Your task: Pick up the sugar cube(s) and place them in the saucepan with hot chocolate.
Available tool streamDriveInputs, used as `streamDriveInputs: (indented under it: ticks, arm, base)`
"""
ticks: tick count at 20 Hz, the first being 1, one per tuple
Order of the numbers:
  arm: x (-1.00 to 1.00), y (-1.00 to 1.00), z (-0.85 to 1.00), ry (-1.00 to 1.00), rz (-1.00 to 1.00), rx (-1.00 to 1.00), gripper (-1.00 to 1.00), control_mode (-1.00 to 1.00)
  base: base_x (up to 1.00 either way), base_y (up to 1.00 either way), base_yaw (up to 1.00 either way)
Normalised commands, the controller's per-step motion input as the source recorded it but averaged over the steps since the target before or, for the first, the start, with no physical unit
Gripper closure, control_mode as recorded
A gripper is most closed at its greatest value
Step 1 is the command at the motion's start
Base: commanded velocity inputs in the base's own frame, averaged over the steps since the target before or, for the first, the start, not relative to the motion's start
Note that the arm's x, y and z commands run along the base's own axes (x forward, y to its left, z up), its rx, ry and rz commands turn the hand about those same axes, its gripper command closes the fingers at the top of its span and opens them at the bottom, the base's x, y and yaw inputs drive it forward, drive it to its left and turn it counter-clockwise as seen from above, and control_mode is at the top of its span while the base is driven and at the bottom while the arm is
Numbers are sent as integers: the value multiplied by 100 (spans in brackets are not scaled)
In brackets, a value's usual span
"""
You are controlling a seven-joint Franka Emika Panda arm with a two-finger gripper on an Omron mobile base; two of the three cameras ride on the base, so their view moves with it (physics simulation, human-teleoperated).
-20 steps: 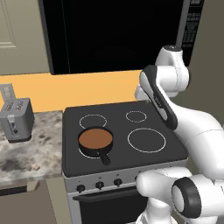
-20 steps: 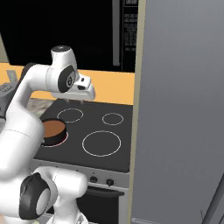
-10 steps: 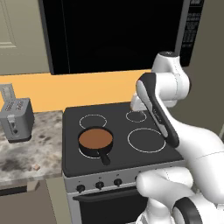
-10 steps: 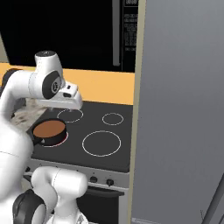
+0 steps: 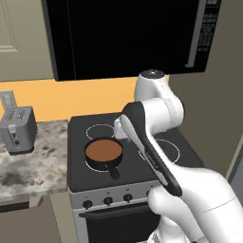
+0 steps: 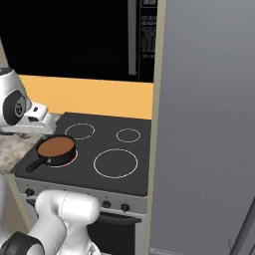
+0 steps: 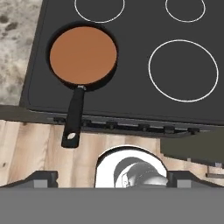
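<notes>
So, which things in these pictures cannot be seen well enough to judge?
- Sugar cube: a tiny pale speck on the counter in the left base view, too small to tell its shape.
- Gripper: in the left base view the robot's own arm covers it. The hand view cuts it off at the bottom, with the tips set wide apart.
- Saucepan: the brown liquid hides its depth.
- Toaster: its side is cut by the left edge.
</notes>
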Motion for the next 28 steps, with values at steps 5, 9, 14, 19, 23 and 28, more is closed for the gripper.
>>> streamDriveInputs:
  ticks: [5,9,14,19,23,28]
  arm:
    - [-32,100,-1,0,13,-7,-100,-100]
    - [-10,100,-10,0,20,-7,-100,-100]
    - [0,100,-18,0,20,-8,-100,-100]
    - [22,100,-35,5,27,-9,-100,-100]
    - [28,97,-40,5,32,-10,-100,-100]
    - [38,72,-58,9,29,-4,-100,-100]
  base:
    - [0,0,0]
    - [0,0,0]
    - [0,0,0]
    - [0,0,0]
    - [0,0,0]
    - [0,0,0]
